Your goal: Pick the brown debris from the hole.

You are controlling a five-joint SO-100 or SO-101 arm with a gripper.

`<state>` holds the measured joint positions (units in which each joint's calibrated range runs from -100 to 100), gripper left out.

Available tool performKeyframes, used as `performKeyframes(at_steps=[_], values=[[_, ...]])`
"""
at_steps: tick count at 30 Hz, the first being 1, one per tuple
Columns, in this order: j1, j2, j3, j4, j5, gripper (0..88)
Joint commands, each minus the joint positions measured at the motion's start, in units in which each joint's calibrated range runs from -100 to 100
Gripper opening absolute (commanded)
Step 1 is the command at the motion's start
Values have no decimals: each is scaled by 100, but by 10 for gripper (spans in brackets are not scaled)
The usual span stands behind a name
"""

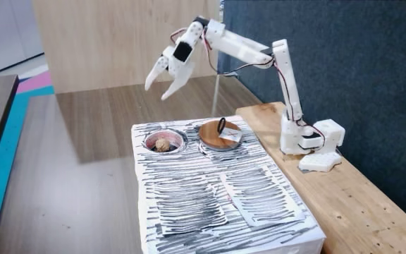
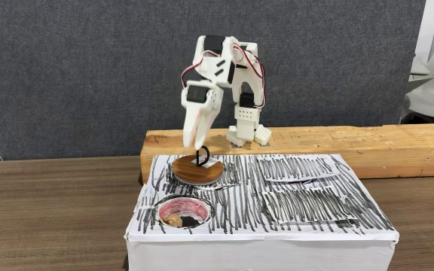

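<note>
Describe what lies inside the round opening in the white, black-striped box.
Inside the round opening sits the small lumpy tan-brown ball, uncovered, as both fixed views show. The hole's floor is dark, and its near inner wall is hidden by the box top.

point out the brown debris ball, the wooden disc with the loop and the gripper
small lumpy tan-brown debris ball [image 1: 162, 145], a fixed view, its top
flat brown wooden disc [image 2: 197, 172], a fixed view, front face
white two-finger gripper [image 1: 159, 88], a fixed view, between fingertips
</note>
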<state>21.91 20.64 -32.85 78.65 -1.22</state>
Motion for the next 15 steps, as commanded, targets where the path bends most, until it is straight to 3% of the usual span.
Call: performKeyframes(at_steps=[1,15], values=[[9,206,-206,-45,23,180],[45,851,-197,-54,-24,180]])
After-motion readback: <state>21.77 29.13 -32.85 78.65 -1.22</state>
